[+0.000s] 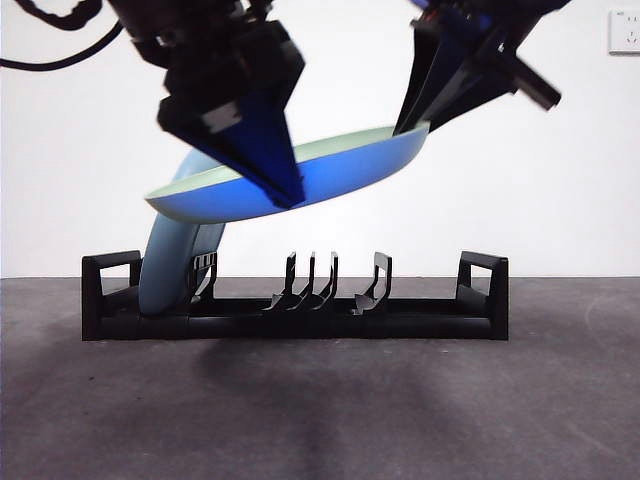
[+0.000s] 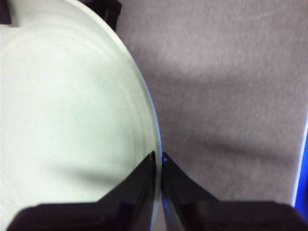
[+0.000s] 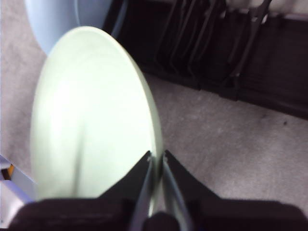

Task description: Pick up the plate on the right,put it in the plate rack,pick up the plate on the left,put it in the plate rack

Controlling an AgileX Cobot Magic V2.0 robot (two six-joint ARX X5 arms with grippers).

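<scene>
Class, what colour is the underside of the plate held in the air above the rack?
Blue underneath the held plate, pale green on top; the front view shows it best.

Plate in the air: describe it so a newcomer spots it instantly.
Find the long black plate rack on the dark table. Tilted in the air above it hangs the held plate, pale green inside, blue underneath, each claw pinching one rim: left claw, right claw. The other plate stands upright, slotted at the rack's end.

No readable text or labels anywhere.
</scene>
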